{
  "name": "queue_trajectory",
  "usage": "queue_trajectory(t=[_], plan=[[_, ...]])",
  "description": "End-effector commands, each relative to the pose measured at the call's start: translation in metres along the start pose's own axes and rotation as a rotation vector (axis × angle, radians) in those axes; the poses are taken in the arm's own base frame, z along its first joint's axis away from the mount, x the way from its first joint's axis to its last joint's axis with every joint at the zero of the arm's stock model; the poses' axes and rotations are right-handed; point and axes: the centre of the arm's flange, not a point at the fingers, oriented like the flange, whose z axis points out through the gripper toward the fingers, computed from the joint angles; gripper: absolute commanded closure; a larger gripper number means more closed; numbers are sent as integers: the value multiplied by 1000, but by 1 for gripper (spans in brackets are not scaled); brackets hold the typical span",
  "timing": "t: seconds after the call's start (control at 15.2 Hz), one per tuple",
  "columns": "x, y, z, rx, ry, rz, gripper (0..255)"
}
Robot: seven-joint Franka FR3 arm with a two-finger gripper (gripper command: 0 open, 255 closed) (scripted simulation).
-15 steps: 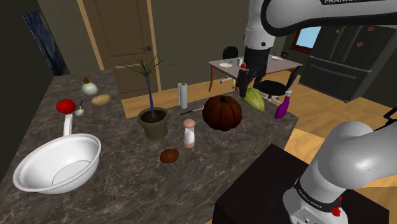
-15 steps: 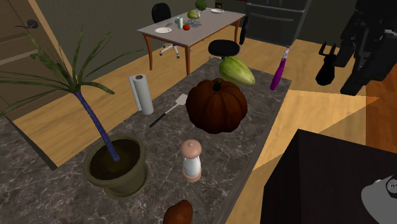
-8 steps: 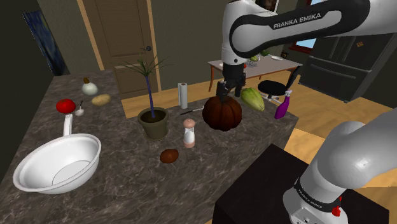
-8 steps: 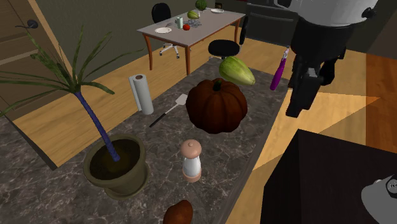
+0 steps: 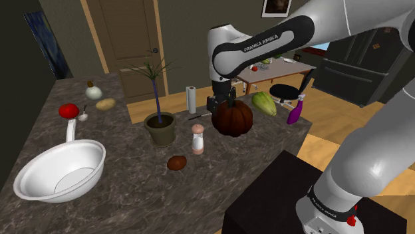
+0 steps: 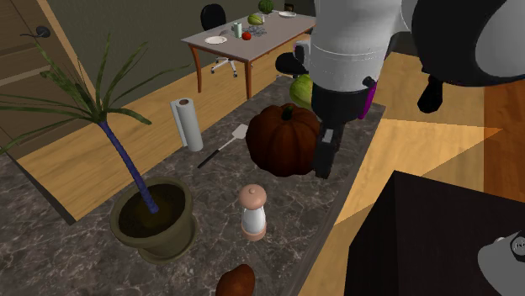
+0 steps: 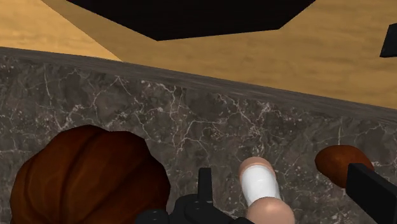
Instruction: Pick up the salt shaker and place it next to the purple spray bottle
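Observation:
The salt shaker [image 5: 197,139] [image 6: 251,212] is white with a tan top and base. It stands upright on the dark marble counter [image 5: 120,193], in front of a large brown pumpkin [image 5: 233,118] [image 6: 282,139]. My gripper [image 5: 219,106] [image 6: 325,160] hangs above the counter by the pumpkin, between the shaker and the purple spray bottle [image 5: 294,110] [image 6: 368,101]. In the wrist view the gripper [image 7: 283,179] is open. The shaker [image 7: 259,184] shows between the fingers [image 7: 205,183], which do not touch it. The arm partly hides the bottle in the second exterior view.
A green squash [image 5: 264,103] lies between pumpkin and spray bottle. A potted plant [image 5: 160,127], a paper towel roll [image 5: 191,100] and a spatula [image 6: 220,147] stand near the shaker. A brown lump [image 5: 177,162] [image 7: 340,162] lies in front of it. A white bowl [image 5: 60,171] sits far left.
The arm has swung from above the squash and spray bottle toward the shoulder view's left and lower, so the gripper now hangs by the pumpkin, closer to the shaker. The objects have not moved.

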Motion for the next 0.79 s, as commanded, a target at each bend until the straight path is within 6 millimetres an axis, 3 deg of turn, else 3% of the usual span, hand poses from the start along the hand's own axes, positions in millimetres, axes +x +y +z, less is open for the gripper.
queue_trajectory(t=[0.0,0.73], plan=[[20,-10,16,-6,-5,6,0],[132,-48,108,-39,-32,37,0]])
